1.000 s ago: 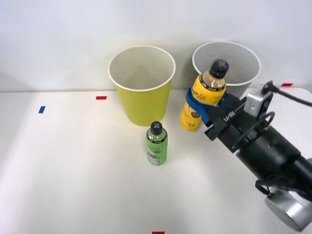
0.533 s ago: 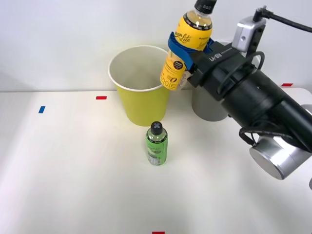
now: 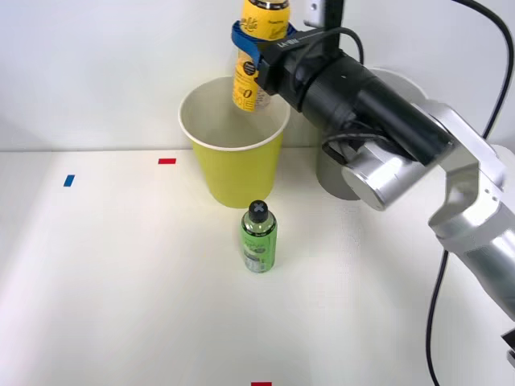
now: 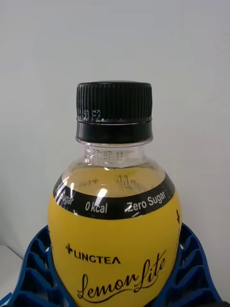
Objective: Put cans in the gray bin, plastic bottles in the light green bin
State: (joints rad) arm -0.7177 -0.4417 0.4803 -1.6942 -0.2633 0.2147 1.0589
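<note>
Above the light green bin, far centre: yellow-orange bottle, apparently upright, clamped by right gripper; green-label bottle stands nearer.

The right gripper holds the yellow-orange bottle upright above the light green bin near the table's far edge, the green-labelled bottle standing just before that bin.

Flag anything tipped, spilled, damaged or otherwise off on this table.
Nothing stands out. The right end effector holds the yellow-orange bottle upright above the light green bin. The green-label bottle stands upright, capped, in front of it. The gray bin is upright. No spills or damage visible.
</note>
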